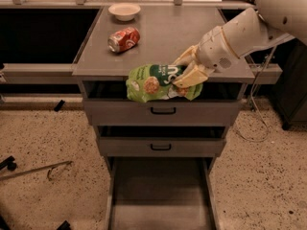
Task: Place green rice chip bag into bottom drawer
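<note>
The green rice chip bag [156,83] is crumpled, bright green with a dark label and tan rice-cake pictures. It hangs in the air in front of the cabinet top's front edge, over the top drawer. My gripper [184,73] comes in from the upper right on a white arm and is shut on the bag's right end. The bottom drawer [160,195] is pulled out below, a wide plain grey tray with a flat floor, almost straight under the bag.
An orange-red soda can [123,39] lies on its side on the grey cabinet top [192,28]. A white bowl [124,11] stands at the back. Two upper drawers with black handles [163,110] are partly open. Speckled floor with a metal rod [36,170] lies at left.
</note>
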